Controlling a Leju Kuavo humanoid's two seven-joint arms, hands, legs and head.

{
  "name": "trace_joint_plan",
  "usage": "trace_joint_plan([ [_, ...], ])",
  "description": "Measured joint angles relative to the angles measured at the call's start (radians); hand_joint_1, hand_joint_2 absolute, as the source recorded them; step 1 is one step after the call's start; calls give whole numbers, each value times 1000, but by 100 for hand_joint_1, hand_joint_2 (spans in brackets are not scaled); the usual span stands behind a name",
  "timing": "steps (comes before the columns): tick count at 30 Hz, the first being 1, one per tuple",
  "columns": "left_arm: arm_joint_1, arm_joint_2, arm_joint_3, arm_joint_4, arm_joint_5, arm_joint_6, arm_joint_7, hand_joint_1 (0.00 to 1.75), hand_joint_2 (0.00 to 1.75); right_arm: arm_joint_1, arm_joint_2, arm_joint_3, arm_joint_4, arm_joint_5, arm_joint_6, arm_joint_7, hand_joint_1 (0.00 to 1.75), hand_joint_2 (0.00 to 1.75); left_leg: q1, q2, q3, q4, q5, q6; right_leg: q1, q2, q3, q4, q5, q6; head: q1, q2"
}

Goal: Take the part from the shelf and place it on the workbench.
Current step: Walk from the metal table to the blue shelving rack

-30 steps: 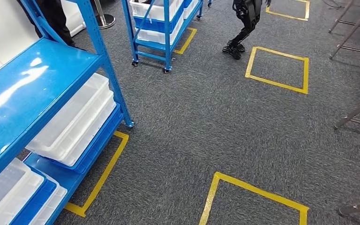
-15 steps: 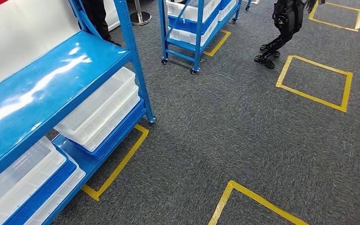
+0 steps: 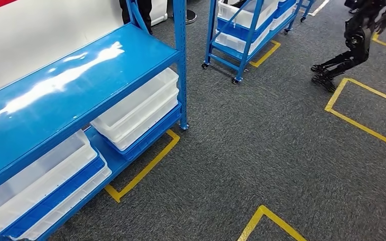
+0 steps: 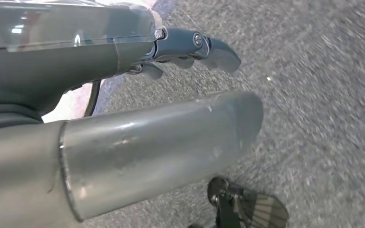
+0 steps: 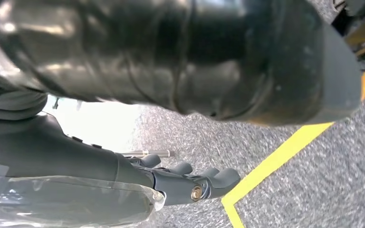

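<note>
Head view looks down on a blue shelf (image 3: 80,75) at the left, standing on grey carpet (image 3: 261,150). Its glossy top deck is bare and catches the light. On the level below sit two stacks of white bins (image 3: 140,108) in blue trays, one near the shelf's corner post, the other further along toward the lower left edge. No part can be made out in them, so where the part lies relative to either hand cannot be told. Yellow tape (image 3: 146,168) marks the floor around the shelf's foot, and more tape squares lie to the right. A second blue cart (image 3: 246,35) on castors, also loaded with white bins, stands beyond. Another dark robot (image 3: 354,42) stands at the upper right by a tape square. A person's dark legs (image 3: 135,10) show behind the shelf.

Left wrist view shows the left hand (image 4: 180,71) over the carpet, thumb and fingers apart, holding nothing.

Right wrist view shows the right hand (image 5: 190,183) above carpet and a yellow tape corner, fingers loosely spread and empty.
</note>
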Motion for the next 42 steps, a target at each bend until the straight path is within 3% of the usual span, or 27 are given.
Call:
trace_joint_plan([
  [1, 3, 3, 0, 0, 0, -2, -3, 0, 0, 1, 1, 0, 0, 0, 0, 1, 0, 0, 0, -13, 0, 2, -1, 0, 0, 1, -4, -1, 18, -1, 0, 0],
  [2, 6, 5, 0, 0, -1, -3, -7, 0, 0, 2, 1, 0, 1, 0, 0, 2, 0, 0, 0, -28, 1, 4, -1, -1, -1, 5, 10, -42, 54, -3, 0, 0],
  [3, 8, 7, 0, 0, -2, -5, -13, 0, 0, 2, 1, -1, 1, 0, 0, 2, 0, 0, 0, -42, 2, 6, -2, -3, -2, 18, 38, -110, 97, -6, 0, 0],
  [5, 8, 8, 0, 0, -6, -8, -24, 0, 0, 3, 2, -2, 2, -2, 0, 2, 0, 0, -1, -68, -2, 12, -4, -10, -4, 63, 85, -225, 148, -11, 0, 0],
  [7, 10, 8, -1, 0, -9, -9, -31, 0, 0, 1, 2, -2, 3, -5, -1, 2, 0, 0, 2, -89, -10, 15, -3, -21, -1, 83, 96, -257, 151, -14, 0, 0],
  [9, 16, 8, -1, 0, -10, -9, -33, 0, 0, -3, 4, -3, 3, -7, -1, 2, 0, 0, 6, -102, -16, 15, -2, -34, -1, 61, 99, -263, 154, -21, 0, 0],
  [11, 20, 8, -1, 0, -11, -9, -36, 0, 0, -3, 7, -4, 3, -7, -2, 2, 0, 0, 4, -65, -34, 51, -28, -44, -5, 35, 105, -274, 159, -33, -2, 0],
  [13, 18, 7, -2, 0, -14, -10, -42, 0, 0, -1, 9, -7, 4, -9, -2, 4, 0, 0, 3, -8, -85, 163, -91, -52, -2, 7, 107, -280, 160, -41, -5, 0],
  [15, 18, 8, -4, 0, -17, -11, -47, 0, 0, 0, 9, -10, 4, -10, -2, 6, 0, 0, 5, 13, -137, 276, -135, -58, 1, -23, 107, -279, 157, -45, -5, 0],
  [16, 19, 8, -4, 0, -18, -12, -49, 0, 0, 0, 9, -12, 5, -10, -2, 8, 0, 0, 6, 17, -142, 289, -130, -59, 2, -36, 108, -279, 156, -45, -5, 0],
  [17, 21, 8, -5, 0, -19, -13, -50, 0, 0, 0, 9, -13, 5, -10, -2, 8, 0, 0, 6, 21, -125, 261, -107, -59, 2, -48, 109, -278, 154, -45, -5, 0],
  [18, 22, 8, -5, 0, -20, -14, -50, 0, 0, -1, 10, -15, 5, -10, -3, 8, 0, 0, 6, 31, -92, 200, -72, -56, 2, -59, 112, -277, 151, -44, -5, 0],
  [20, 21, 9, -5, 0, -20, -14, -54, 0, 0, -2, 12, -17, 5, -10, -3, 8, 0, 0, -2, 78, -20, 64, -22, -44, 5, -79, 118, -276, 146, -38, -5, 0],
  [22, 18, 9, -6, 0, -20, -16, -57, 0, 0, -3, 14, -19, 5, -10, -4, 9, 0, 0, -13, 104, 8, 7, -14, -31, 9, -99, 121, -275, 143, -30, -5, 0],
  [24, 20, 9, -6, 0, -21, -18, -59, 0, 0, -5, 16, -19, 5, -10, -5, 9, 0, 0, -12, 84, 8, 0, -10, -22, 10, -114, 126, -276, 139, -20, -5, 0],
  [26, 23, 8, -6, 0, -21, -19, -61, 0, 0, -6, 17, -20, 5, -10, -7, 10, 0, 0, -4, 63, 13, -11, -2, -11, 6, -73, 119, -245, 113, -10, -4, 0],
  [28, 21, 6, -6, 0, -23, -20, -64, 0, 0, -5, 17, -21, 6, -10, -9, 11, 0, 0, 0, 42, 14, -16, 3, -4, 1, -15, 72, -140, 51, -4, -4, 0],
  [30, 19, 6, -6, 0, -24, -20, -66, 0, 0, -3, 17, -24, 6, -11, -11, 12, 0, 0, 0, 18, 12, -14, 4, -2, -1, 0, 13, -23, 6, -1, -4, 0],
  [31, 20, 6, -6, 0, -24, -20, -66, 0, 0, -2, 17, -25, 6, -12, -12, 12, 0, 0, 0, 4, 12, -12, 4, -2, -2, 1, 1, -3, 11, 0, -4, 0],
  [32, 22, 6, -6, 0, -24, -20, -66, 0, 0, -2, 17, -25, 6, -12, -13, 13, 0, 0, 1, -10, 12, -8, 3, -3, -4, 2, 5, -20, 36, 1, -4, 0],
  [33, 23, 6, -6, 0, -25, -21, -66, 0, 0, -2, 17, -25, 6, -13, -14, 13, 0, 0, 2, -24, 12, -4, 1, -6, -7, 9, 27, -73, 75, 2, -4, 0],
  [35, 23, 4, -6, 0, -25, -22, -66, 0, 0, -1, 16, -26, 6, -13, -14, 14, 0, 0, 4, -49, 6, 12, -6, -17, -13, 46, 80, -195, 132, 2, -4, 0],
  [37, 22, 4, -6, 0, -26, -22, -67, 0, 0, -2, 17, -26, 6, -13, -14, 14, 0, 0, 4, -68, -3, 22, -9, -30, -12, 69, 99, -242, 143, -2, -4, 0],
  [39, 24, 4, -6, 0, -26, -22, -68, 0, 0, -6, 17, -26, 6, -13, -14, 14, 0, 0, 6, -84, -11, 22, -6, -42, -9, 53, 96, -243, 145, -12, -4, 0],
  [40, 26, 3, -6, 0, -26, -22, -68, 0, 0, -6, 17, -26, 6, -13, -14, 14, 0, 0, 7, -77, -14, 26, -10, -47, -9, 43, 97, -245, 147, -20, -4, 0],
  [42, 26, 2, -7, 0, -26, -22, -68, 0, 0, -5, 18, -27, 6, -13, -15, 15, 0, 0, 6, -35, -42, 84, -47, -55, -10, 19, 97, -252, 150, -33, -5, 0],
])
